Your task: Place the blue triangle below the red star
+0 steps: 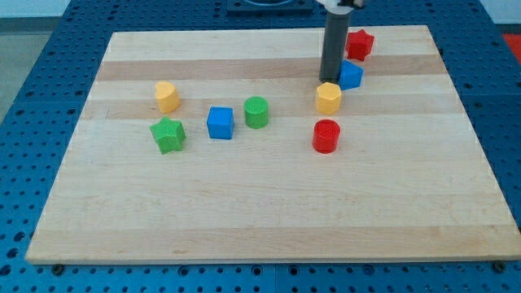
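Note:
The red star (pixel 360 43) lies near the view's top right of the wooden board (pixel 244 220). The blue triangle (pixel 352 75) sits just below it and slightly to the left. My tip (pixel 329 79) stands right against the blue triangle's left side, directly above the yellow hexagon (pixel 328 98). The rod partly hides the triangle's left edge.
A red cylinder (pixel 326 135) lies below the yellow hexagon. A green cylinder (pixel 256 111), a blue cube (pixel 220 123), a green star (pixel 168 134) and a yellow heart (pixel 167 96) lie in the view's left-middle.

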Controlling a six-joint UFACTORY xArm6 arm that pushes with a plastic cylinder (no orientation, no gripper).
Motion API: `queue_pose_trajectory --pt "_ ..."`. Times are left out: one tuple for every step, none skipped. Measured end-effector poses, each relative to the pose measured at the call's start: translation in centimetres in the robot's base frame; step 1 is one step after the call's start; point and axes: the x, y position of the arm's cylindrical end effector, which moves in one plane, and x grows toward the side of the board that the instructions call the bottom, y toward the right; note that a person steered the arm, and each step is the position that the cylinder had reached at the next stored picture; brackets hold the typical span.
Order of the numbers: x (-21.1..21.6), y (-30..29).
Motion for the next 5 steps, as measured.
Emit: queue_pose_trajectory --pt "-0.64 1.48" --pt "-0.75 1.5" --pt "-1.23 1.49" --pt "-1.25 1.28" --pt "-1.25 0.97"
